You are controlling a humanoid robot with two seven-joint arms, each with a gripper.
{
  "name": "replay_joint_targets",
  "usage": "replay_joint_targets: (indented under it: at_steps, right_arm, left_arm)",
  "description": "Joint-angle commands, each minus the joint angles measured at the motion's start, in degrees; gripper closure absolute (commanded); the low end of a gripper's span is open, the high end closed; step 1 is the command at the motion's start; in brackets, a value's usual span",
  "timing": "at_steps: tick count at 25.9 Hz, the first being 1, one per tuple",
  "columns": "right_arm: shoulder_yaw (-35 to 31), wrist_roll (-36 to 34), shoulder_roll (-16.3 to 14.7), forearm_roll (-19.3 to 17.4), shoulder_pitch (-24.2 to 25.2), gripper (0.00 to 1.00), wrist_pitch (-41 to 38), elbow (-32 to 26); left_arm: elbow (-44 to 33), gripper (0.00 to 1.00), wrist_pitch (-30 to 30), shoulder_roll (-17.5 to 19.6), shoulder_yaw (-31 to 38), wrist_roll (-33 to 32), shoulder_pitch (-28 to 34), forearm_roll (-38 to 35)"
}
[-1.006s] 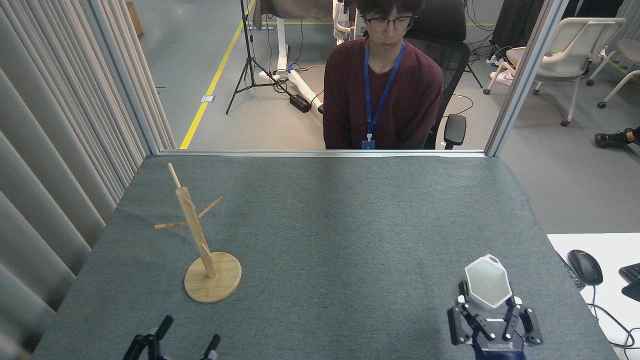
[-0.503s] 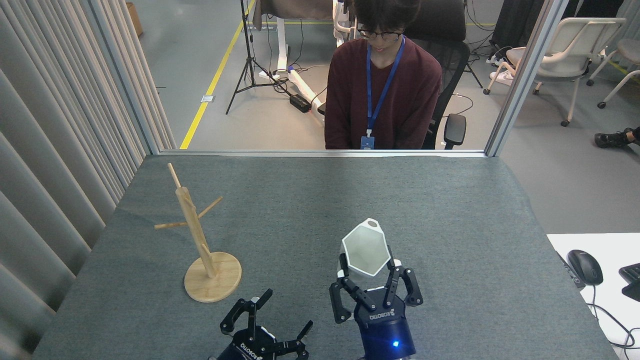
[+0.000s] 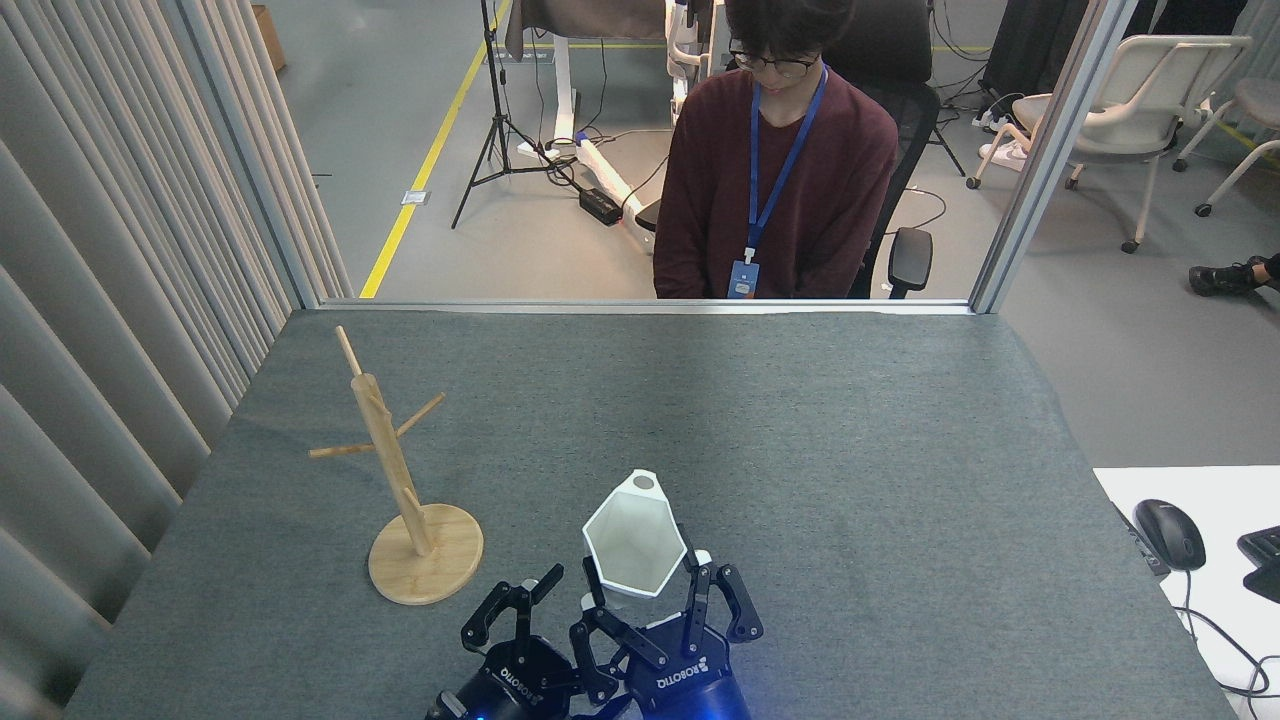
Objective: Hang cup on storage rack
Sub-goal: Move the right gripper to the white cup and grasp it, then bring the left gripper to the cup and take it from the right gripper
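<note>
The right end effector (image 3: 645, 585) is at the near edge of the grey tabletop (image 3: 800, 430), a little left of the middle. Its two black fingers are closed on the cup (image 3: 632, 535), one on each side of the lower part of the rim. The cup is white and faceted, with a hexagonal opening that faces up toward the camera. Its small handle with a round hole points away from the robot, toward the far side of the tabletop. The cup is held above the tabletop, but how high I cannot tell.

The left end effector (image 3: 515, 605) is just beside the right one, on its left. Its fingers are apart and they hold nothing. One of them reaches close to the left side of the cup; whether it touches I cannot tell.

The storage rack (image 3: 392, 470) stands on the left part of the tabletop, to the left of both end effectors and apart from the cup. It is a light wooden post on a round base, with thin pegs going out at angles. All pegs are bare.

A person (image 3: 780, 170) in a dark red sweater with a blue lanyard sits behind the far edge of the tabletop. A black computer mouse (image 3: 1170, 533) lies on a white surface at the right.
</note>
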Motion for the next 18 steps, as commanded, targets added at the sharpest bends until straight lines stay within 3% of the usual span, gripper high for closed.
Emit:
replay_joint_targets:
  at_steps: [1,18]
  right_arm:
    - [0.59,-0.04,0.06,0.69,0.04,0.40,0.01,1.07]
    - [4.72,-0.83,-0.64,4.74,2.68,0.40,-1.31,1.86]
  left_arm:
    - [-0.24,0.01,-0.02,-0.09,0.04,0.01,-0.16,0.07]
    - [-0.50,0.01,-0.02,-0.09,0.12,0.10,-1.30,0.33]
